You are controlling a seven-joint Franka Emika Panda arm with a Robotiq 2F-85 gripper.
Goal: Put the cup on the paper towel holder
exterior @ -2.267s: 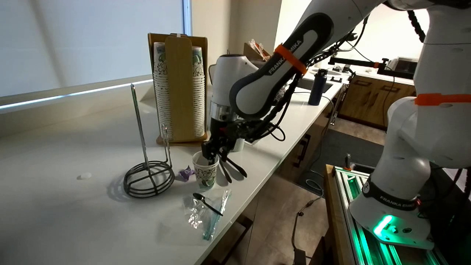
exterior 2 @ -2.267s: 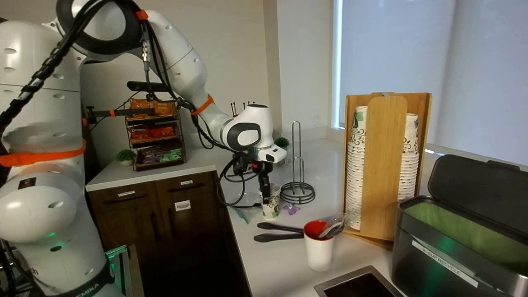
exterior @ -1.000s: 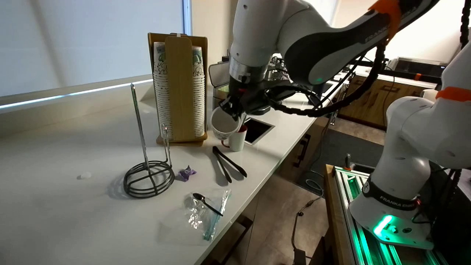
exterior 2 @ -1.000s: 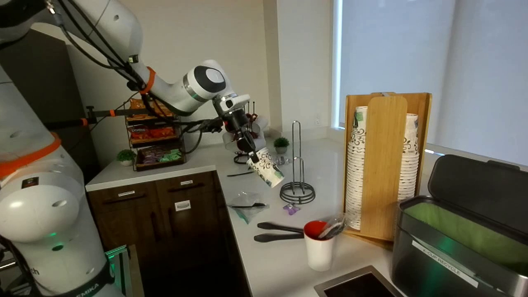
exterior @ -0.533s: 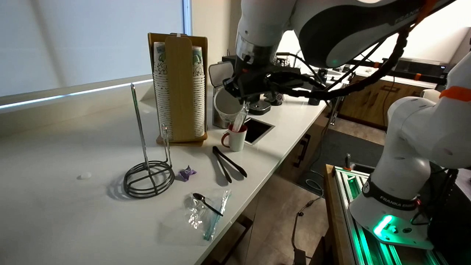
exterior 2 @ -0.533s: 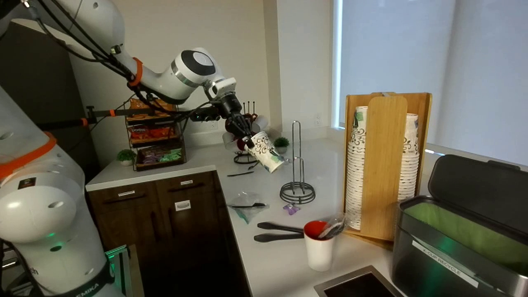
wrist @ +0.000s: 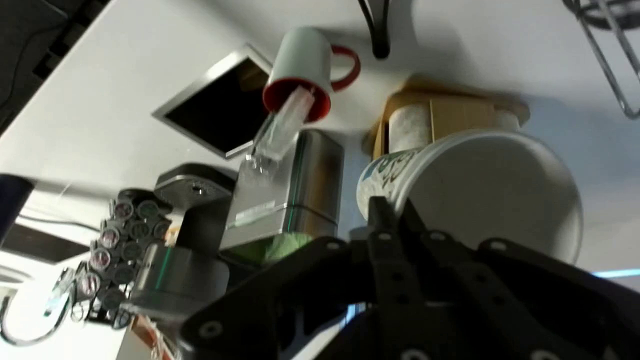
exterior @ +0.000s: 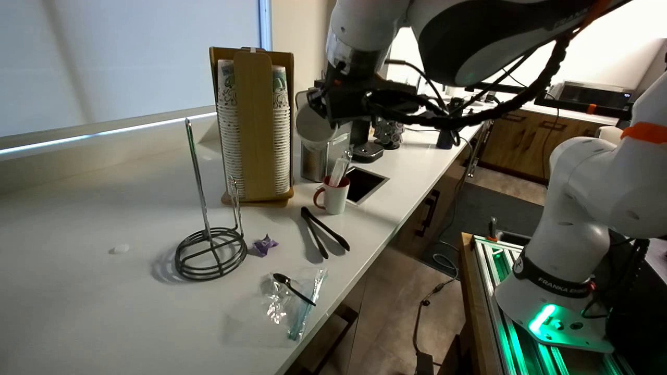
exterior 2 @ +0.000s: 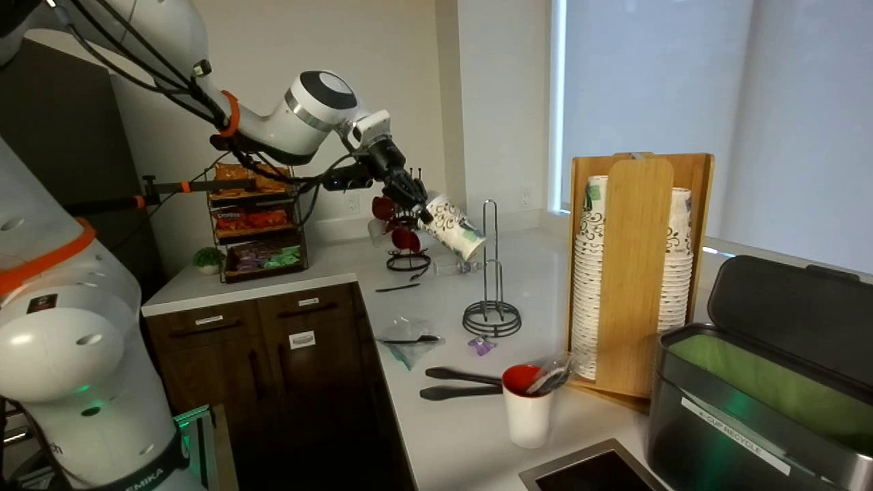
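Now the pincer (wrist: pixel 395 207) is gripping the cup (exterior 2: pixel 451 226) by its rim, and the cup is hanging in the air above the counter (exterior: pixel 104 312). It's tilting, too: the long axis is slanting downward away from the pincer, the mouth is gaping back in the wrist view, and the narrower base is pointing down and outward. The tapering white wall is showing dark swirls and a green patch. Below the pincer, black tongs (exterior 2: pixel 450 393) are lying flat, and a clear zip bag (exterior: pixel 301 317) is glinting, with a black spoon (exterior: pixel 293 288) resting on or in it, I can't tell which. A crumpled purple wrapper (exterior: pixel 264 245) is sitting between the tongs and the paper towel holder (exterior: pixel 203 208), just beside those dark coiled wire rings. The holder is standing apart from pincer and cup, on the side away from the robot's base (exterior: pixel 568 312), its thin shiny rod rising upright. Farther from the pincer, near the tongs, a white mug (exterior 2: pixel 530 419) with a red lining is holding a plastic packet (exterior: pixel 340 172), while the tall brown box (exterior 2: pixel 638 286), wooden-looking, is showing up behind the cup in the wrist view, bearing stacks of patterned cups (exterior 2: pixel 588 300). Beyond, a metal bin (exterior 2: pixel 696 423) is standing, dark lid up, green showing inside.
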